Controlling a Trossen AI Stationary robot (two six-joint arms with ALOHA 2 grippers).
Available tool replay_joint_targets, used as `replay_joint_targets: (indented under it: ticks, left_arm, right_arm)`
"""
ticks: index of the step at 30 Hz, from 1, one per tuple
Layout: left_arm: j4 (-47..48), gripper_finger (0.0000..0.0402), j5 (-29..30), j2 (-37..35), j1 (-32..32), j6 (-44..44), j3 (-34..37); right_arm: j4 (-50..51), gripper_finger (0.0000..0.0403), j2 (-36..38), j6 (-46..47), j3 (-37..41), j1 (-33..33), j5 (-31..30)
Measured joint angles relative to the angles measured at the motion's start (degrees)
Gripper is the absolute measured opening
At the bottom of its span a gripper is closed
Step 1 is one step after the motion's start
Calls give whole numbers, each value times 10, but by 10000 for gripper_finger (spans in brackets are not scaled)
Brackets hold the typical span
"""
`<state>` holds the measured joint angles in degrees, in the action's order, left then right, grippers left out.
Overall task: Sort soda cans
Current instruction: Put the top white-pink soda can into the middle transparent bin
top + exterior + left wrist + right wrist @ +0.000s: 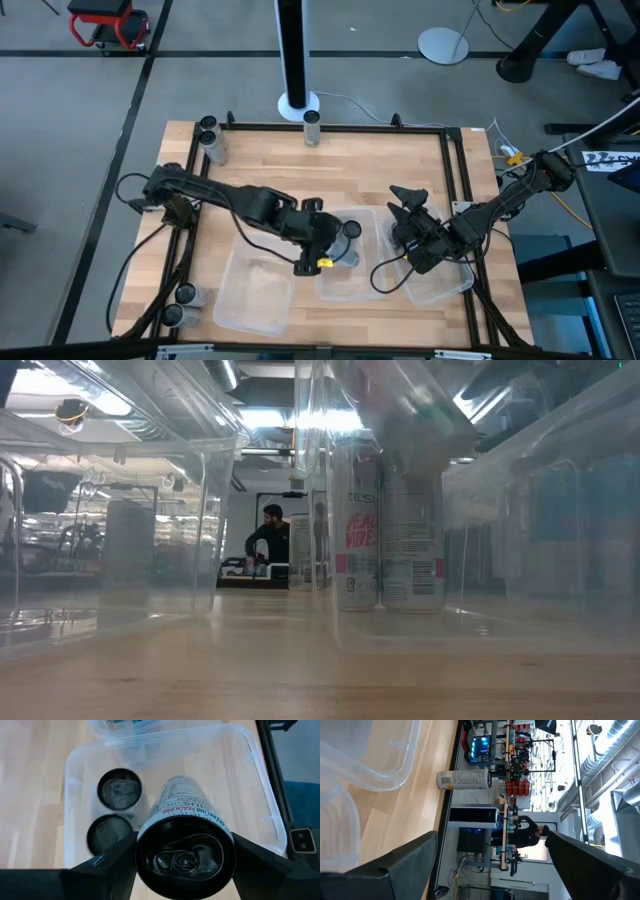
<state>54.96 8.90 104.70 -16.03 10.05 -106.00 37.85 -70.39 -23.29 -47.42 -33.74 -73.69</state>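
1. Wooden table [340, 170] holds three clear bins [255, 295] near its front edge.
2. Left gripper [185, 857] is over the middle bin [250, 785], squeezing a soda can [186, 837] between its two fingers.
3. Two more cans [119, 790] stand inside that bin, beside the held one.
4. Right gripper [405, 205] waits over the right bin [445, 285], fingers spread wide, holding nothing.

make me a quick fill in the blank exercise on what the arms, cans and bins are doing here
1. The left gripper is shut on a ____, held over the middle bin.
2. That bin already holds ____ cans standing upright.
3. The right gripper has its fingers ____ and holds nothing.
4. At the table's far edge one can stands ____.

Missing words: can; two; open; upright
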Motion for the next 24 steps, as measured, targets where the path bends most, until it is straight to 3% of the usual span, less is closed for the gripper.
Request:
replay_joint_targets:
  ticks: [24]
  left_arm:
    - [-56,268,-32,112,33,-51,-1]
  right_arm:
    - [0,372,0,-11,0,0,13]
